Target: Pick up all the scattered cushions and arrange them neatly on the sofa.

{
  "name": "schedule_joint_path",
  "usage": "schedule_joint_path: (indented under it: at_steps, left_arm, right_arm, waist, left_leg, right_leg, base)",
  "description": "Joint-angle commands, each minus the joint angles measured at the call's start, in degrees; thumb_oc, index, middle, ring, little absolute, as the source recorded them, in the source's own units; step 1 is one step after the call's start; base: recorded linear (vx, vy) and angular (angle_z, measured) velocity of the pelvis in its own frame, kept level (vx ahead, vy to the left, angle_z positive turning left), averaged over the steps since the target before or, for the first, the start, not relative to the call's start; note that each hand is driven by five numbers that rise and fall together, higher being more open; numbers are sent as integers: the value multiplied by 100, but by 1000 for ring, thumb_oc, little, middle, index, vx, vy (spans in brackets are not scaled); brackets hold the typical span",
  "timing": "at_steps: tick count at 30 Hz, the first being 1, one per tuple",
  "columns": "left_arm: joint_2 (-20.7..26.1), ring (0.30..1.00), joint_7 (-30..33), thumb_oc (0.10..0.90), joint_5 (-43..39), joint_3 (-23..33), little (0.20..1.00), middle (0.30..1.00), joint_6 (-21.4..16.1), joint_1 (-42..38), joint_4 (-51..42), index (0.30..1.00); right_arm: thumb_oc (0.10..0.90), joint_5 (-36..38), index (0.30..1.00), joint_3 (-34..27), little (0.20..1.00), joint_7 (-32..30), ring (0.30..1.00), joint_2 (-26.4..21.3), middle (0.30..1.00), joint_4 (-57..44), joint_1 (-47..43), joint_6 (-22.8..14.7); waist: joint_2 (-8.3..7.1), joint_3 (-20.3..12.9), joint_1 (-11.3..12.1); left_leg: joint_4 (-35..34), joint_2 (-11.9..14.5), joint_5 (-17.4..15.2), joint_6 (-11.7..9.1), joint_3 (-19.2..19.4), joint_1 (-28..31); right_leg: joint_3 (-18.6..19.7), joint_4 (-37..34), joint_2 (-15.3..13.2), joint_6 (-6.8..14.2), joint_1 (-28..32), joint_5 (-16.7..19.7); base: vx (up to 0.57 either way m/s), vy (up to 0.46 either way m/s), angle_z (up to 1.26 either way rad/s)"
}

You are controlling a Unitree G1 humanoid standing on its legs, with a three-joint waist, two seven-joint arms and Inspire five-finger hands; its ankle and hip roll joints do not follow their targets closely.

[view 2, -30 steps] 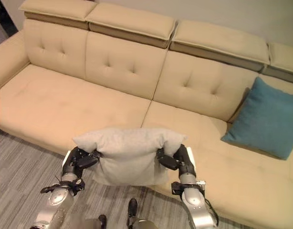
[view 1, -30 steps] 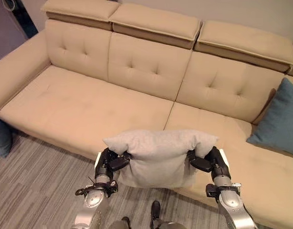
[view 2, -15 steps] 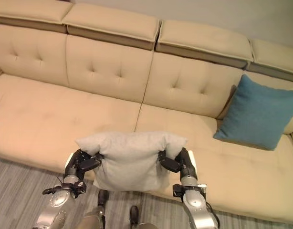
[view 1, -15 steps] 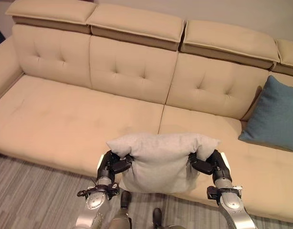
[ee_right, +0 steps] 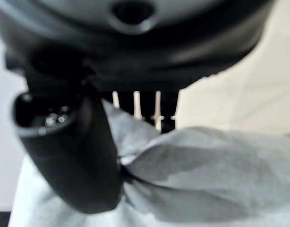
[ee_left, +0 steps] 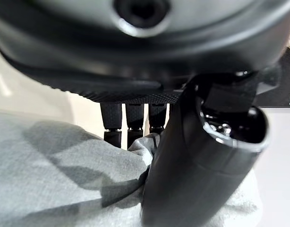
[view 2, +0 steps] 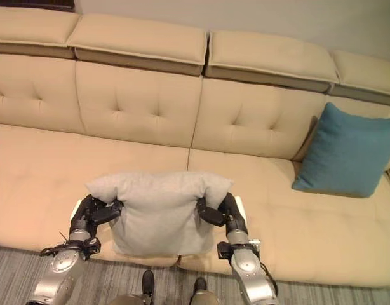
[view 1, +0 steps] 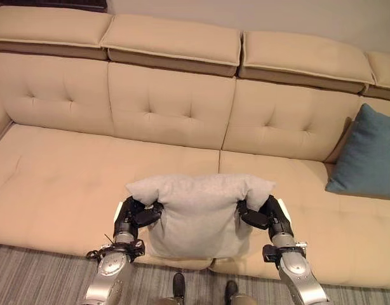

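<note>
Beige sofa, grey cushion upright, long axis crosswise

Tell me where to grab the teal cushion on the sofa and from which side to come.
Probably grip the teal cushion at its upper corners, coming from the front: it leans upright against the sofa backrest, so its top edge stands free while its bottom sits on the seat.

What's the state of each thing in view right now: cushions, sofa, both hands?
grey cushion: held up in front of the sofa's front edge, pinched at both upper corners, hanging.
teal cushion: upright on the seat, leaning against the backrest at the sofa's right end.
sofa: seat bare apart from the teal cushion.
left hand: shut on the grey cushion's left corner.
right hand: shut on its right corner.
</note>
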Motion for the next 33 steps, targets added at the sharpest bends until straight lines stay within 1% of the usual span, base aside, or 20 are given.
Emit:
schedule_joint_path:
  at_steps: [1, 2, 3, 4, 5, 6, 7, 8, 9, 10, 11, 12, 13, 14, 15, 19, 21, 24, 30, 33]
  left_arm:
    - [-187, 300, -408, 400, 181, -170, 300, 300, -733, -320, -813, 300]
    - [-215, 300, -424, 400, 179, -192, 300, 300, -726, -327, -790, 300]
    - [-245, 300, -420, 400, 166, -216, 300, 300, -733, -338, -782, 300]
    - [-259, 300, -431, 400, 131, -208, 300, 300, -735, -342, -770, 300]
    - [-264, 300, -454, 400, 130, -222, 300, 300, -738, -335, -773, 300]
    - [-287, 300, -472, 400, 143, -262, 300, 300, -710, -344, -765, 300]
    - [-288, 300, -471, 400, 143, -263, 300, 300, -710, -343, -766, 300]
    - [-337, 300, -474, 400, 87, -309, 300, 300, -705, -400, -748, 300]
    - [-338, 300, -473, 400, 87, -310, 300, 300, -705, -401, -747, 300]
    - [-362, 300, -459, 400, 60, -340, 300, 300, -688, -472, -733, 300]
    - [-362, 300, -459, 400, 60, -341, 300, 300, -688, -474, -732, 300]
    - [-375, 300, -452, 400, 56, -343, 300, 300, -689, -501, -727, 300]
    - [-376, 300, -452, 400, 56, -343, 300, 300, -689, -502, -726, 300]
    - [-378, 300, -447, 400, 55, -341, 300, 300, -687, -515, -727, 300]
    - [-392, 300, -454, 400, 54, -360, 300, 300, -660, -522, -741, 300]
    - [-417, 300, -458, 400, 76, -398, 300, 300, -647, -526, -765, 300]
    - [-406, 300, -480, 400, 102, -416, 300, 300, -624, -486, -737, 300]
    - [-321, 300, -535, 400, 133, -430, 300, 300, -584, -401, -768, 300]
    - [-237, 300, -515, 400, 125, -338, 300, 300, -588, -315, -836, 300]
    - [-182, 300, -446, 400, 265, -276, 300, 300, -614, -322, -916, 300]
  right_arm:
    - [400, -13, 300, -87, 300, 105, 300, 35, 300, -714, -545, -699]
    - [400, -29, 300, -101, 300, 95, 300, 23, 300, -714, -523, -713]
    - [400, -50, 300, -127, 300, 77, 300, 19, 300, -704, -487, -718]
    - [400, -48, 300, -161, 300, 68, 300, -11, 300, -702, -483, -706]
    - [400, -31, 300, -186, 300, 55, 300, -35, 300, -699, -468, -711]
    - [400, 2, 300, -225, 300, 48, 300, -47, 300, -683, -401, -704]
    - [400, 3, 300, -225, 300, 49, 300, -48, 300, -684, -399, -704]
    - [400, 2, 300, -325, 300, -5, 300, -148, 300, -717, -317, -705]
    - [400, 2, 300, -326, 300, -5, 300, -149, 300, -716, -317, -706]
    - [400, 35, 300, -378, 300, -49, 300, -225, 300, -715, -295, -702]
    - [400, 36, 300, -380, 300, -48, 300, -226, 300, -715, -296, -701]
    - [400, 63, 300, -375, 300, -48, 300, -265, 300, -701, -295, -693]
    - [400, 63, 300, -375, 300, -48, 300, -266, 300, -700, -296, -693]
    - [400, 73, 300, -373, 300, -54, 300, -275, 300, -673, -310, -682]
    - [400, 75, 300, -381, 300, -52, 300, -291, 300, -650, -310, -670]
    - [400, 67, 300, -407, 300, -72, 300, -301, 300, -623, -331, -678]
    - [400, 30, 300, -404, 300, -59, 300, -281, 300, -604, -320, -664]
    - [400, 37, 300, -357, 300, 13, 300, -236, 300, -595, -293, -617]
    - [400, 33, 300, -299, 300, 54, 300, -147, 300, -588, -327, -591]
    - [400, -12, 300, -311, 300, 26, 300, -124, 300, -645, -407, -595]
  waist:
    - [-37, -415, -32]
    - [-54, -422, -34]
    - [-66, -433, -64]
    - [-80, -459, -69]
    - [-89, -485, -74]
    - [-101, -531, -112]
    - [-98, -528, -118]
    - [-126, -481, -147]
    - [-123, -481, -158]
    - [-145, -450, -175]
    - [-140, -453, -184]
    - [-143, -422, -174]
    - [-141, -420, -177]
    - [-138, -406, -162]
    - [-119, -419, -148]
    - [-87, -430, -125]
    - [-67, -499, -145]
    - [-54, -607, -148]
    - [-47, -636, -89]
    - [-28, -666, -66]
  left_leg:
    - [708, 245, -948, -371, -321, -110]
    - [720, 221, -957, -374, -345, -99]
    - [692, 217, -946, -391, -389, -68]
    - [678, 221, -948, -411, -404, -44]
    - [663, 220, -958, -436, -392, -18]
    - [666, 257, -989, -511, -433, 26]
    - [670, 259, -992, -514, -441, 28]
    - [1020, 335, -1034, -653, -508, -129]
    - [1047, 336, -1045, -655, -521, -147]
    - [1350, 359, -1072, -717, -521, -299]
    - [1382, 362, -1087, -718, -531, -322]
    - [1563, 365, -1102, -746, -593, -418]
    - [1574, 366, -1108, -747, -597, -423]
    - [1575, 363, -1083, -763, -676, -481]
    - [1402, 341, -995, -772, -825, -565]
    - [1174, 293, -904, -749, -1007, -574]
    - [1044, 290, -885, -724, -985, -465]
    - [802, 275, -896, -661, -856, -209]
    - [597, 253, -908, -562, -672, -12]
    - [437, 218, -890, -518, -601, 56]
  right_leg:
    - [-211, -30, 400, -18, 371, 44]
    - [-142, -73, 441, -39, 423, 23]
    - [11, -80, 544, -68, 437, -4]
    - [56, -137, 588, -75, 466, 2]
    - [16, -230, 605, -90, 532, 9]
    - [7, -384, 690, -158, 674, -32]
    - [-2, -393, 692, -160, 686, -30]
    - [-59, -573, 746, -250, 825, -61]
    - [-73, -580, 748, -251, 828, -58]
    - [-112, -617, 754, -318, 904, -85]
    - [-122, -619, 756, -319, 901, -85]
    - [-124, -644, 769, -370, 957, -126]
    - [-128, -645, 771, -371, 959, -126]
    - [-121, -658, 780, -373, 975, -139]
    - [-99, -682, 804, -362, 1004, -150]
    - [-41, -606, 819, -345, 1012, -200]
    - [19, -568, 808, -346, 1017, -197]
    - [106, -565, 762, -279, 1076, -175]
    - [222, -527, 695, -183, 1069, -137]
    - [270, -556, 658, -135, 1050, -99]
  base:
    - [65, -72, -6]
    - [79, -87, 6]
    - [96, -111, 11]
    - [94, -117, 7]
    - [124, -174, -2]
    - [91, -136, 7]
    - [74, -234, 13]
    - [11, -139, 27]
    - [2, -196, 45]
    - [-11, -59, 55]
    - [-5, -79, 44]
    - [3, -21, 24]
    - [4, -22, 12]
    - [17, 19, 4]
    - [37, 40, -3]
    - [42, 56, -2]
    - [100, 102, -5]
    - [90, 98, -18]
    - [64, 90, -23]
    - [60, 54, -12]
